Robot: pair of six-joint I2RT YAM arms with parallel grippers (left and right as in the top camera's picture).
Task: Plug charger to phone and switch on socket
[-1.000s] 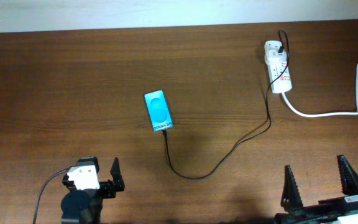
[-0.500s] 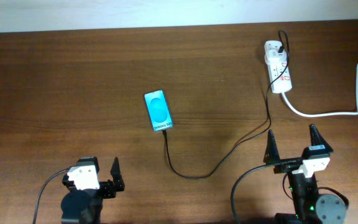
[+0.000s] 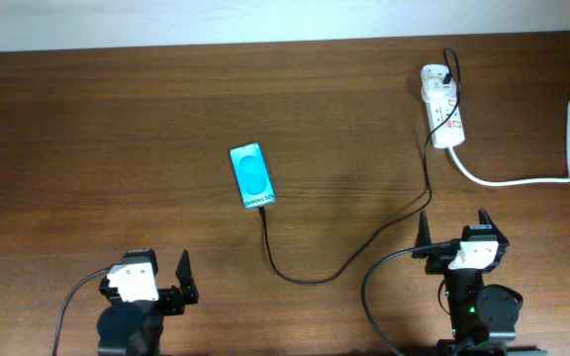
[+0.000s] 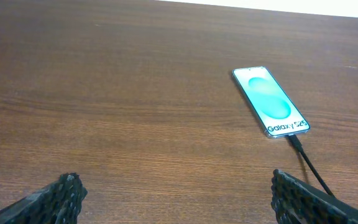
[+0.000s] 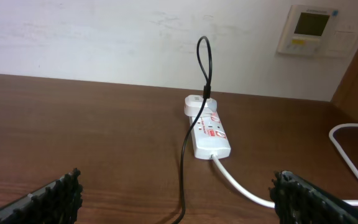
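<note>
The phone (image 3: 252, 177) lies flat mid-table, cyan screen up; it also shows in the left wrist view (image 4: 270, 101). The thin black charger cable (image 3: 364, 242) runs from the phone's near short edge in a loop to the white socket strip (image 3: 441, 106) at the back right, where its plug sits in the far end. In the right wrist view the cable (image 5: 191, 140) rises to the strip (image 5: 207, 132). My left gripper (image 3: 164, 280) is open and empty at the front left. My right gripper (image 3: 453, 234) is open and empty, below the strip.
The strip's thick white cord (image 3: 522, 179) curves right and off the table's right edge; it also shows in the right wrist view (image 5: 253, 193). A white wall with a wall panel (image 5: 316, 30) stands behind the table.
My right arm has moved down and to the left from the bottom right edge, turning upright below the strip. The left arm, phone and cable have not moved.
</note>
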